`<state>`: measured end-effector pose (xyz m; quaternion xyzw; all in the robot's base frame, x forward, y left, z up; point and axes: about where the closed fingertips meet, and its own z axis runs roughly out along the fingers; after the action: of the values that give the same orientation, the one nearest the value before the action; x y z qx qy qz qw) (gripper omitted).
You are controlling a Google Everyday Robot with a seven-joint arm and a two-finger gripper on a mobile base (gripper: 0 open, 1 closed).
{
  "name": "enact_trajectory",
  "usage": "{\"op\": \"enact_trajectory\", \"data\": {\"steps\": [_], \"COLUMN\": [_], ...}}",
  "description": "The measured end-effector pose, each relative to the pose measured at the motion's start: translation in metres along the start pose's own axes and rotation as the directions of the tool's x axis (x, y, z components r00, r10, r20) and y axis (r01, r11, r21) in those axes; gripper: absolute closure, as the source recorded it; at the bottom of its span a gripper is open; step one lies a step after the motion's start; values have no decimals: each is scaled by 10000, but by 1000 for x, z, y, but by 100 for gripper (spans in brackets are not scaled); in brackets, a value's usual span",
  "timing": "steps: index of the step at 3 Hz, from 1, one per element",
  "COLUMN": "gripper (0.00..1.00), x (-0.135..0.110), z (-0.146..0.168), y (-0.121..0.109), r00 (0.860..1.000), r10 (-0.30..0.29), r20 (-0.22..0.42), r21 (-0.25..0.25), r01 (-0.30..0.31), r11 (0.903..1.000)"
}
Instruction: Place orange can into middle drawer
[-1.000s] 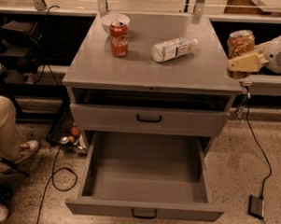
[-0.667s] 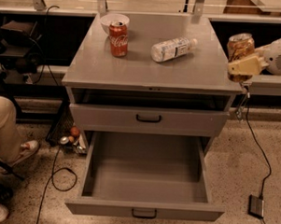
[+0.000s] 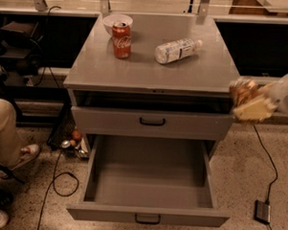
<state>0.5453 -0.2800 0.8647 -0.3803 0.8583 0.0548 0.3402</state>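
Note:
The orange can (image 3: 242,90) is held in my gripper (image 3: 247,104), which reaches in from the right edge of the camera view with its cream fingers (image 3: 254,111) shut on the can. The can hangs in the air beside the cabinet's right side, level with the tabletop's front edge. The middle drawer (image 3: 148,217) is pulled wide open below and to the left of the gripper. Its deep grey tray is empty.
On the cabinet top (image 3: 203,71) stand a red Coca-Cola can (image 3: 121,40) and a white bowl (image 3: 117,22), with a clear plastic bottle (image 3: 178,50) lying on its side. Another drawer front (image 3: 152,122) above is closed. A person's leg (image 3: 4,130) is at left. Cables and an adapter (image 3: 263,212) lie on the floor.
My gripper has come down with the orange can, from beside the tabletop's back right to level with its front edge. The drawer and tabletop objects have not moved.

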Motion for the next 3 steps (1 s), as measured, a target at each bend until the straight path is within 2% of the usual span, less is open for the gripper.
{"op": "enact_trajectory", "data": {"steps": [1, 2, 3], "gripper": [100, 100, 100], "x": [51, 107, 107], "z": [33, 85, 85], "y": [42, 94, 94], "r00": [9941, 9780, 9780], "r10": [255, 768, 767], "r20": [-1059, -1938, -1938], "r21": [-903, -2280, -2281], "r01": [-351, -1210, -1210], "r11": [9953, 9661, 9661]}}
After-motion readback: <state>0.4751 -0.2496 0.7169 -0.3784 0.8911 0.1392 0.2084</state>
